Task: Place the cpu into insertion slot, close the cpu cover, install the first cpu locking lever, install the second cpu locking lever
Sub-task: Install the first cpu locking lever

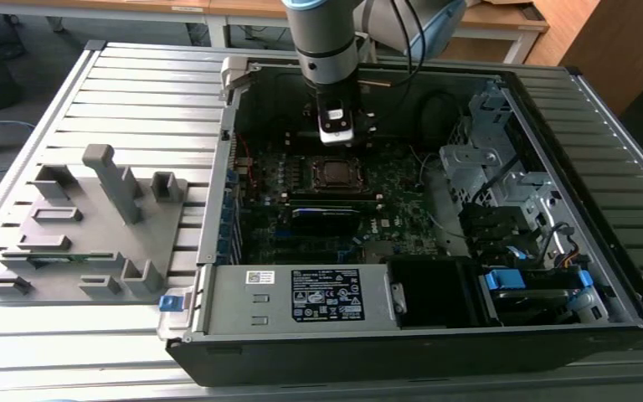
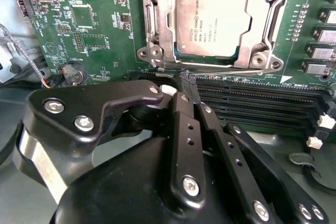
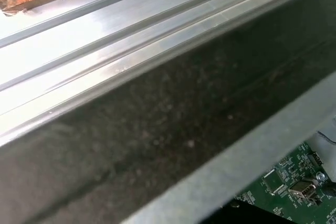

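The gripper [image 2: 187, 80], fingers pressed together, is hovering at the socket's edge just beside the cpu [image 2: 212, 20], which is sitting framed under the cpu cover [image 2: 164, 30].

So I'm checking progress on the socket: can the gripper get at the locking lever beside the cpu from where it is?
Probably yes. In the second wrist view the gripper sits right at the thin locking lever along the cpu cover, beside the seated cpu, with nothing between them.
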`<state>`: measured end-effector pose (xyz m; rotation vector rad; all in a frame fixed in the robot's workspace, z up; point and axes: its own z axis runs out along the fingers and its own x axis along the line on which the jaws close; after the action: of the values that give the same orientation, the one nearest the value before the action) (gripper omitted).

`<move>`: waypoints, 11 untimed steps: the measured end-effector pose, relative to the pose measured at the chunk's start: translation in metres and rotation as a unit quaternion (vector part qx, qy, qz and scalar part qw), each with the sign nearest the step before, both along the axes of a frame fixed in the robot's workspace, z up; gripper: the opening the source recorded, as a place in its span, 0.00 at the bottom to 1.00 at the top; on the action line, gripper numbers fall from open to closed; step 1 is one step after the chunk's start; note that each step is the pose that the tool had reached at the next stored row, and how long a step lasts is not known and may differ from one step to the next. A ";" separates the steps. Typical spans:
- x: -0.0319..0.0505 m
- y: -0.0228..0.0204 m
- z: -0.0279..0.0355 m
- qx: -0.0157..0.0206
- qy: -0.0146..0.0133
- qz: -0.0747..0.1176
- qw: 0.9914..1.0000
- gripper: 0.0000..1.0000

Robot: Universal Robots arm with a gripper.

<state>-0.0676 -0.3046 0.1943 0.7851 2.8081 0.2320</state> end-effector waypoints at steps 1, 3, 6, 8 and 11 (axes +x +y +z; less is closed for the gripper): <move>0.0000 0.0000 -0.0002 0.000 0.000 0.000 1.000 0.11; 0.0000 0.0001 -0.0004 0.000 0.000 0.000 1.000 0.11; 0.0000 0.0000 -0.0005 -0.001 0.000 0.000 1.000 0.11; 0.0000 0.0000 -0.0006 -0.001 0.000 0.000 1.000 0.11; 0.0000 -0.0013 -0.0006 -0.001 0.000 0.000 1.000 0.11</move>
<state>-0.0676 -0.3059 0.1937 0.7850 2.8078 0.2298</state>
